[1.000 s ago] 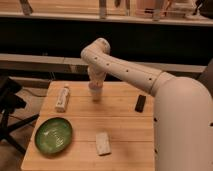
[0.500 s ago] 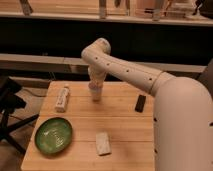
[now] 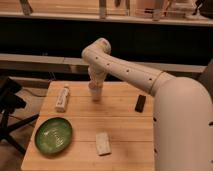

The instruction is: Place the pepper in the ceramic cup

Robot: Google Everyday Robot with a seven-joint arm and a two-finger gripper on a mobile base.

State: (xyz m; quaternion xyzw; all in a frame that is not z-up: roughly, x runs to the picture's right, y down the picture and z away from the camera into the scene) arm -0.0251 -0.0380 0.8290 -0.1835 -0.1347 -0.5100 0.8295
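My arm reaches from the right over the wooden table [image 3: 125, 127] and bends down at the wrist. The gripper [image 3: 95, 89] points straight down at the far middle of the table and is shut. Directly beneath it stands the off-white ceramic cup [image 3: 95, 96], its top meeting the gripper's tip, so the rim is partly covered. The pepper is hidden; I cannot tell whether it is in the gripper or inside the cup.
A white bottle with a dark label [image 3: 62, 98] lies left of the cup. A green bowl [image 3: 52, 135] sits at the front left, a pale block [image 3: 103, 143] at the front middle, a small dark object [image 3: 141, 103] to the right. A black chair [image 3: 9, 102] stands beside the table's left edge.
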